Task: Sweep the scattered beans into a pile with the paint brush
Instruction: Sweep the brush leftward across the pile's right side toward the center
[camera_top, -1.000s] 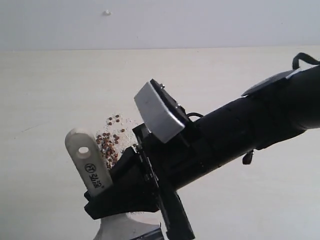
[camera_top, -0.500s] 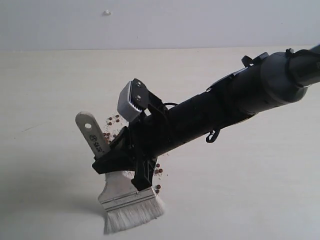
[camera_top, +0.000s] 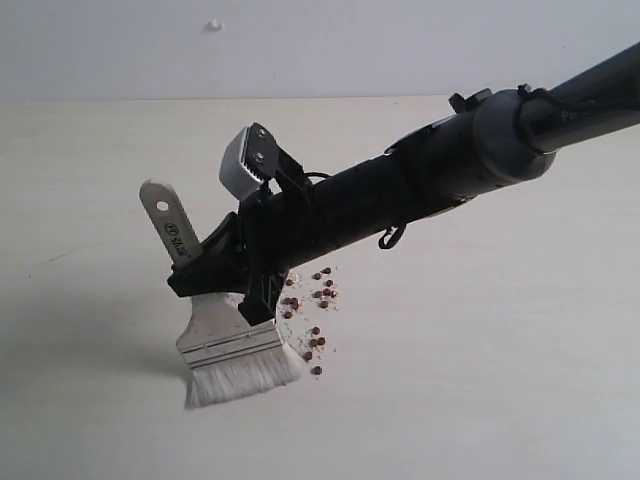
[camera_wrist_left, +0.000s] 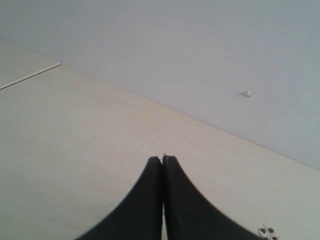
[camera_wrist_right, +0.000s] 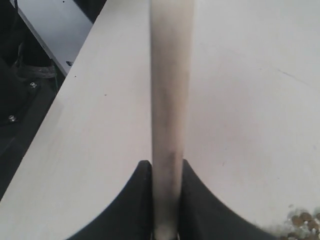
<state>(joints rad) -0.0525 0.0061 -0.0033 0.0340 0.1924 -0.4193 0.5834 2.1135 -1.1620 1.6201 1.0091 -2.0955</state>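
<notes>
Pale table (camera_top: 520, 380), mostly bare, crossed by one arm.
The right arm (camera_top: 400, 195) slants across the middle, paint brush (camera_top: 232, 345) at its tip, beans (camera_top: 322, 293) just beside the bristles. Bare surface lies on both sides of them.

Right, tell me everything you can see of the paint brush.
The paint brush is wide and flat: pale wooden handle with a hole and dark round mark at its end, silver metal ferrule, cream bristles. It stands tilted, bristles down, their tips seemingly on the table, beside the beans. The right gripper clamps its handle.
</notes>
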